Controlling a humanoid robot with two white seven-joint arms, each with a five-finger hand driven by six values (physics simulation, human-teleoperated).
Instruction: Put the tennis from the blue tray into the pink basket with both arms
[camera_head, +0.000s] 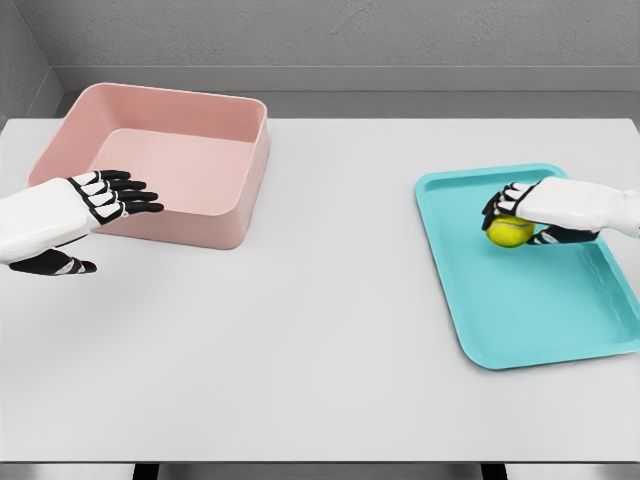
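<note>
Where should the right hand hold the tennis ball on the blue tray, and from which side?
Grip the tennis ball across its widest middle, coming from above and the right, as the right hand is curled over it now. It is round with no handle, and the blue tray has only a low rim, so nothing blocks that side. The left hand waits open at the pink basket.

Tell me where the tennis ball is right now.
In the head view, the tennis ball sits at the right, in the far part of the blue tray, with the right hand closed over it.
</note>
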